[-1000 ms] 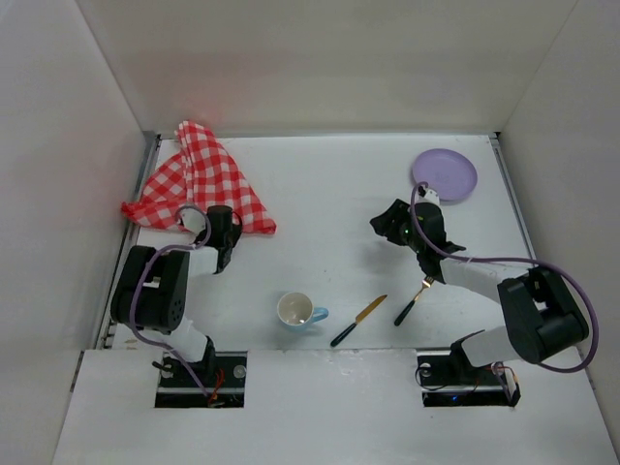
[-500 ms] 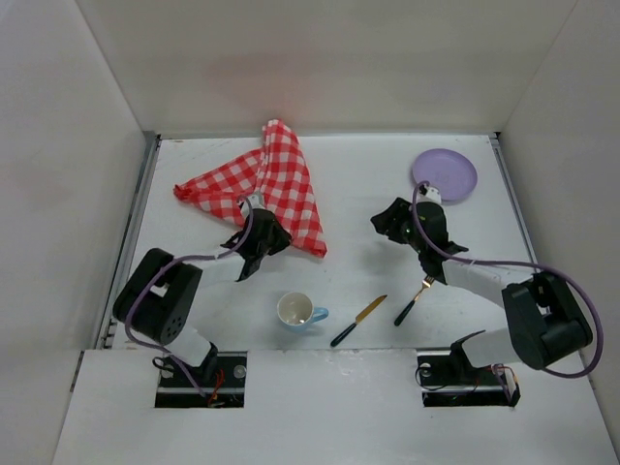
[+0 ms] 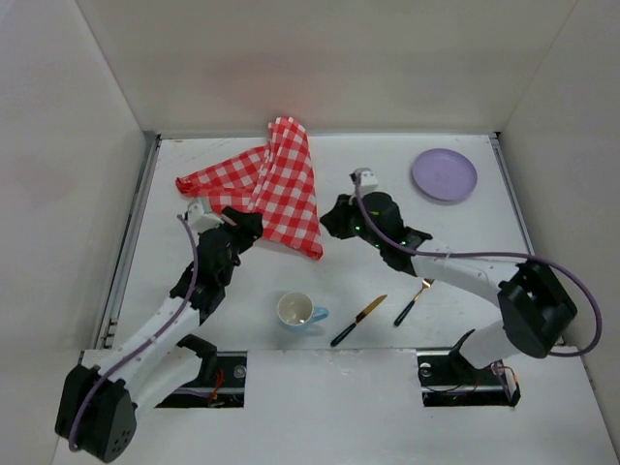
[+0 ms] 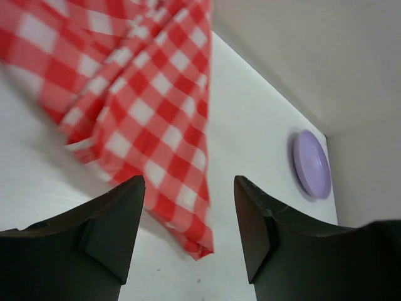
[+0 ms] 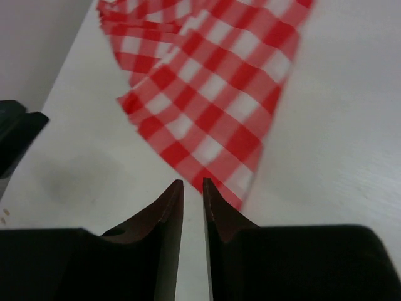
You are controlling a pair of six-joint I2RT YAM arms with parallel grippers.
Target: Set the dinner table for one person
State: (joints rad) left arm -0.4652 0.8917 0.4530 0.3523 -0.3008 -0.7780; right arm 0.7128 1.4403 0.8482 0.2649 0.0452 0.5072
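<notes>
The dinner table (image 3: 262, 281) is a white surface. A red-and-white checked cloth (image 3: 266, 184) lies crumpled at its back left. My left gripper (image 3: 247, 225) sits at the cloth's near left edge, open wide. In the left wrist view the cloth (image 4: 138, 106) lies ahead, and its corner reaches down between the left gripper's (image 4: 188, 188) spread fingers, ungripped. My right gripper (image 3: 334, 218) hovers just right of the cloth's near corner. In the right wrist view the jaws of the right gripper (image 5: 192, 185) stand a narrow gap apart with bare table between them, and the cloth (image 5: 213, 94) is just ahead.
A lilac plate (image 3: 444, 174) sits at the back right, also showing in the left wrist view as the plate (image 4: 312, 164). Near the front lie a white cup with a blue handle (image 3: 297, 311), a black-handled knife (image 3: 358, 321) and a fork (image 3: 414, 301). White walls enclose the table.
The left gripper dragged the cloth rightwards, then opened and let it go. The right arm swung left from near the plate to the cloth's corner, its jaws narrowing.
</notes>
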